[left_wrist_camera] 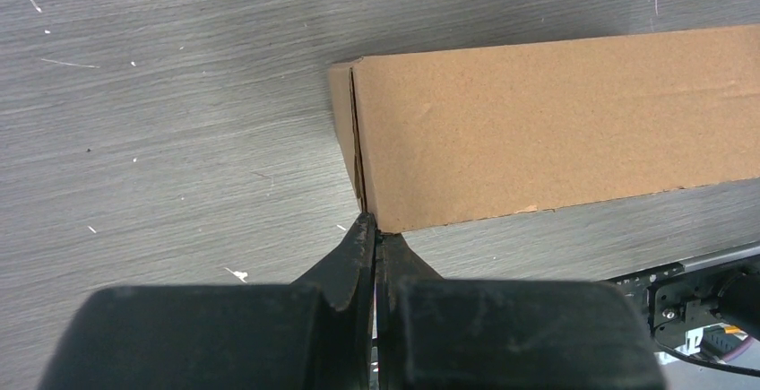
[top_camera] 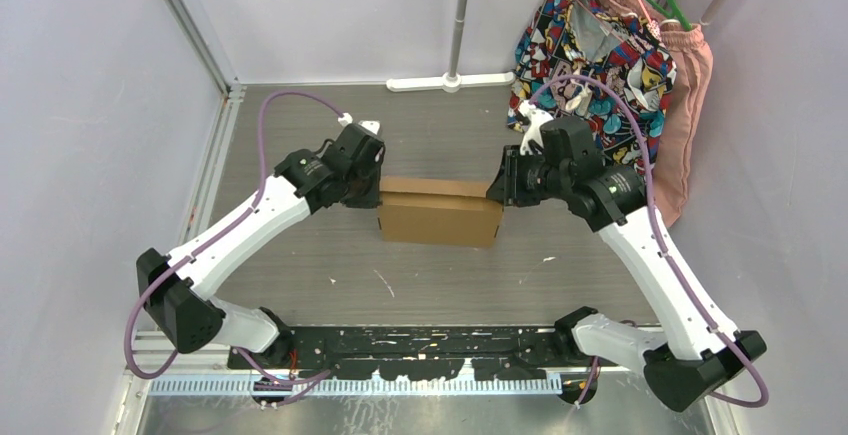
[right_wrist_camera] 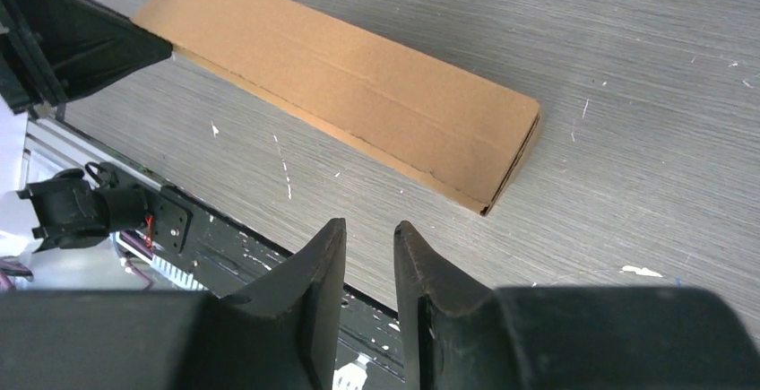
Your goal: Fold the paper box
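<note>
Left fingers (left_wrist_camera: 357,260), pressed together, touch one end of the paper box (top_camera: 440,217), folded shut on the surface (top_camera: 330,275). Right fingers (right_wrist_camera: 324,260), slightly spread and empty, would best press the other end squarely.

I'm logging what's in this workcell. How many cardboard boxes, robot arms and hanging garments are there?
paper box: 1
robot arms: 2 (left arm, right arm)
hanging garments: 2 (patterned shirt, pink garment)
Total: 5
</note>
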Motion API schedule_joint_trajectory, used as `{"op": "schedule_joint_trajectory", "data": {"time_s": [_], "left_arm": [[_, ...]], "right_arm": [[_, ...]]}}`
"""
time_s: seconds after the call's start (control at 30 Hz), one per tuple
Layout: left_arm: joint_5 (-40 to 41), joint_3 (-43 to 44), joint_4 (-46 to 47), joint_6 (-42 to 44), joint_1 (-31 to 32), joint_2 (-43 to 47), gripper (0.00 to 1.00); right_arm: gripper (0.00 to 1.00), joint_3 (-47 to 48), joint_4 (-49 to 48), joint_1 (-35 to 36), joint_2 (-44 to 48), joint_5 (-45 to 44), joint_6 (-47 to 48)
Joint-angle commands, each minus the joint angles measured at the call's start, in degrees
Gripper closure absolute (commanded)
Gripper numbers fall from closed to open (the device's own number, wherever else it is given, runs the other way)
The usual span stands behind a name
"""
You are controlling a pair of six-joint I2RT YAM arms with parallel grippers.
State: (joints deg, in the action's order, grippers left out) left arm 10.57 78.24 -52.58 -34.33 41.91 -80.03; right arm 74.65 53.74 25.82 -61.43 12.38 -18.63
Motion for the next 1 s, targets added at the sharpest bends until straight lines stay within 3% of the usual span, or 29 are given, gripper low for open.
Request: {"op": "schedule_joint_trajectory", "data": {"time_s": [0.0, 0.37, 0.67, 0.97], "left_arm": [[1.6, -2.2, 0.5, -0.1, 0.6, 0.4, 1.00], [2.4, -2.9, 0.4, 0.3, 0.5, 0.9, 0.99], [-2.3, -2.2, -0.9, 0.3, 0.5, 4.2, 0.72], [-2.3, 0.6, -6.6, 0.4, 0.6, 9.6, 0.73]], "right_arm": [[0.68, 0.9, -3.4, 0.3, -3.1, -0.9, -3.0], [0.71, -6.3, -8.5, 0.2, -6.9, -0.7, -4.2], [0.72, -11.7, -8.3, 0.1, -5.2, -1.8, -3.6], [0.71, -9.1, -6.6, -0.3, -1.3, -0.9, -3.4]]}}
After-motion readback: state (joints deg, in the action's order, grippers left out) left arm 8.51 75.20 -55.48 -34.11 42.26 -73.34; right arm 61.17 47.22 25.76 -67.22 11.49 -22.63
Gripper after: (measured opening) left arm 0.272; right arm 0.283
